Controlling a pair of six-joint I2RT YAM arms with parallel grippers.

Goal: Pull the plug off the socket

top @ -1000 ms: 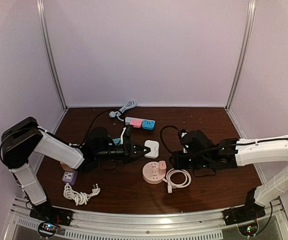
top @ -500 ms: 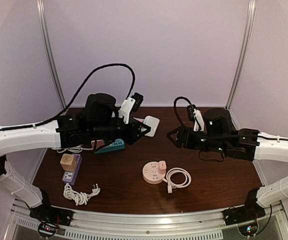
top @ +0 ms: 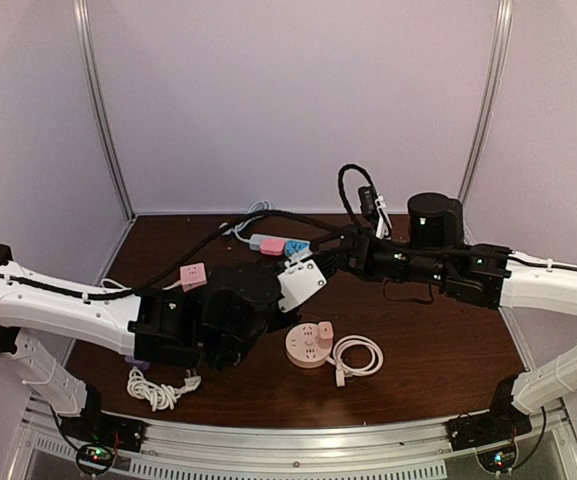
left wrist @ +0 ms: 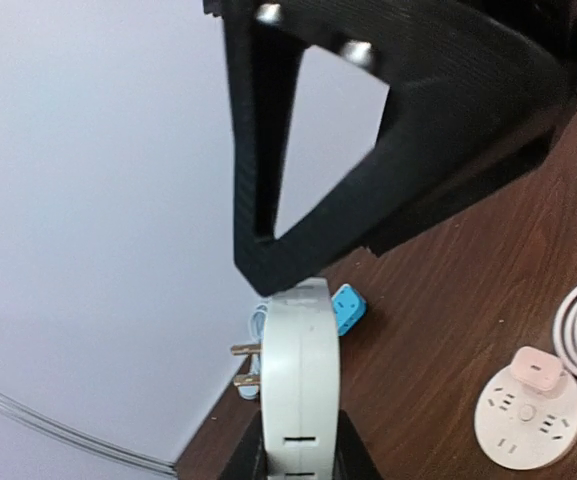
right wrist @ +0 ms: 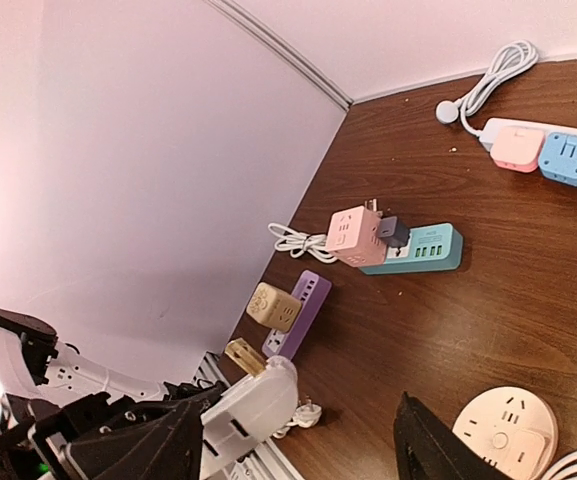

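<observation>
Front of tabletop (top: 438, 380): round pink socket (top: 308, 347) with a pink plug (top: 325, 329) seated in it, and a white cable coil (top: 360, 355) touching its right side. Second white coil (top: 156, 388) sits front-left.

Adapter (top: 303, 285) is off the tabletop, mid-air over the centre. It is clamped between the left fingers (left wrist: 253, 180), one on its top edge and one underneath. It is a flat white block with rounded corners, held tilted. The left wrist cam sees it edge-on: slots in the narrow side, two brass prongs (left wrist: 245, 350) sticking out of one face. Its other face is hidden in every view, so can't tell if anything is plugged in there.

In the top view the left fingers are mostly buried under the wrist. In the wrist view the lower one is cut off at the frame bottom.

Right fingers (right wrist: 138, 445) are spread wide and hold nothing, just beside the adapter on its far-right side. Contact can't be made out.

Far back: pink-and-blue strip (top: 280, 245).
</observation>
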